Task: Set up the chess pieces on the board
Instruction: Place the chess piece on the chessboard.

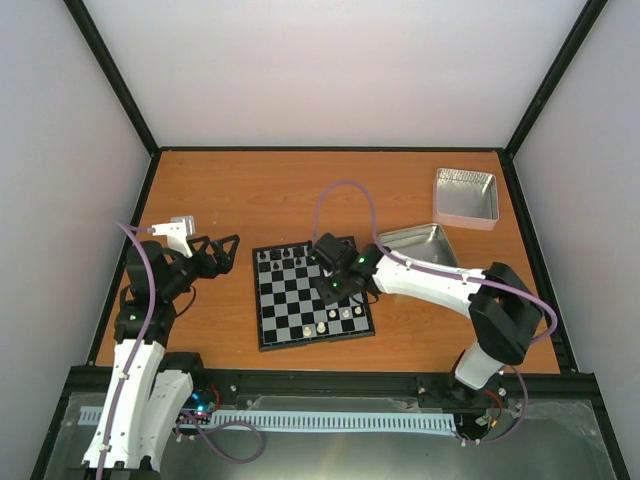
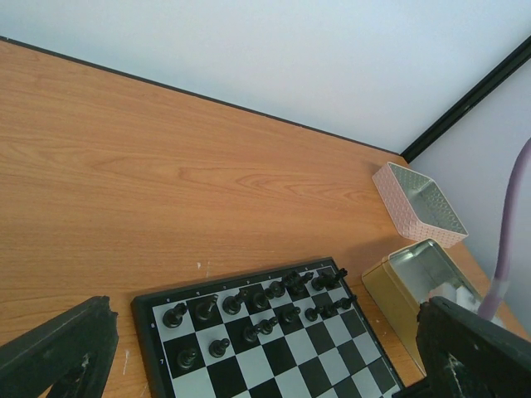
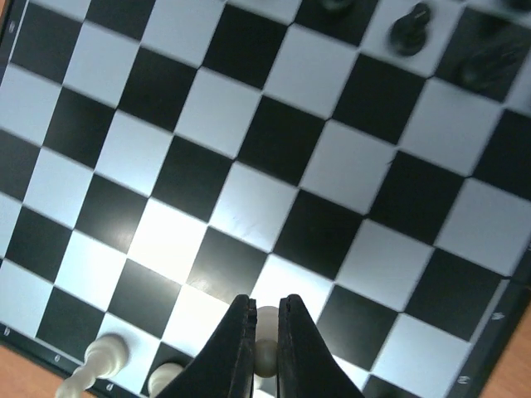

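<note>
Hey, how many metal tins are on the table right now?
2. The far tin sits near the far right corner; the near tin lies beside the board's far right corner. None seems hidden.

orange-brown wood-grain table (image 1: 250,195), matte finish. plain white walls (image 1: 340,60) on three sides. black corner struts (image 1: 112,78) rise from the table's far corners. light even and diffuse, shadows soft.

The board (image 1: 285,300) lies near the desk's front edge, about midway left to right. The near tin (image 1: 420,245) sits beside its right edge, the far tin (image 1: 466,195) behind that.
</note>
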Motion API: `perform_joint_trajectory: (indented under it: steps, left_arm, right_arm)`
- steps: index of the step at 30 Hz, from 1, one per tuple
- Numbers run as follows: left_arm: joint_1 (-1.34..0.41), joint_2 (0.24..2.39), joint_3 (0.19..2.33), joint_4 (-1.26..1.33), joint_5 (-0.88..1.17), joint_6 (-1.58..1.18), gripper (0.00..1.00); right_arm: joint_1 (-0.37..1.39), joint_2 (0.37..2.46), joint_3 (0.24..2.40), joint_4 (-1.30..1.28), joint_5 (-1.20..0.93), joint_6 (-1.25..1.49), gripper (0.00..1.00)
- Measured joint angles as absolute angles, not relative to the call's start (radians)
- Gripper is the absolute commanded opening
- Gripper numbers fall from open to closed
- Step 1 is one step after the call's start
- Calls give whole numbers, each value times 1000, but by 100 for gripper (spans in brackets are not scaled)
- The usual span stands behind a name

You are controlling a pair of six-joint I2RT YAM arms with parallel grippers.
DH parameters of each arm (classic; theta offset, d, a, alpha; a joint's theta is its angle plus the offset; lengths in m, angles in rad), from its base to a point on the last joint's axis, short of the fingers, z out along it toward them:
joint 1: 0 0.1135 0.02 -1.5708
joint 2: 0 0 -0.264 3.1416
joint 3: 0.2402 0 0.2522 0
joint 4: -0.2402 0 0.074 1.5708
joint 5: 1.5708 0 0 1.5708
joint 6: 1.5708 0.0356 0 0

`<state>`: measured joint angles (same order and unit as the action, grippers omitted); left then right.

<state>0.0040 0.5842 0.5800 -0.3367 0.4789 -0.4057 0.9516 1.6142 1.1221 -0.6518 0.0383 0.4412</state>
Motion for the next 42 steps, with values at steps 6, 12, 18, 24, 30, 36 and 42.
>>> perform_joint_trajectory:
  steps: [6, 12, 18, 24, 30, 36, 42]
  left_arm:
    - [4, 584, 580, -337, 479, -406, 100]
    - [4, 584, 580, -337, 479, -406, 100]
    - [4, 584, 580, -337, 479, -406, 100]
    - [4, 584, 580, -337, 479, -406, 100]
    - [4, 584, 580, -337, 479, -406, 100]
    - [4, 583, 580, -337, 479, -406, 100]
    - [4, 583, 580, -337, 479, -406, 100]
  right_arm:
    - [1022, 1668, 1129, -654, 3, 435, 5]
    - [1062, 1726, 1143, -659, -21, 434, 5]
    - [1066, 1740, 1144, -663, -20, 434, 5]
    - [1067, 1749, 1144, -662, -24, 433, 7]
    - [1067, 1761, 1150, -663, -35, 432, 17]
    - [1068, 1758, 1179, -668, -9, 438, 25]
    - [1067, 1719, 1201, -673, 30, 449, 26]
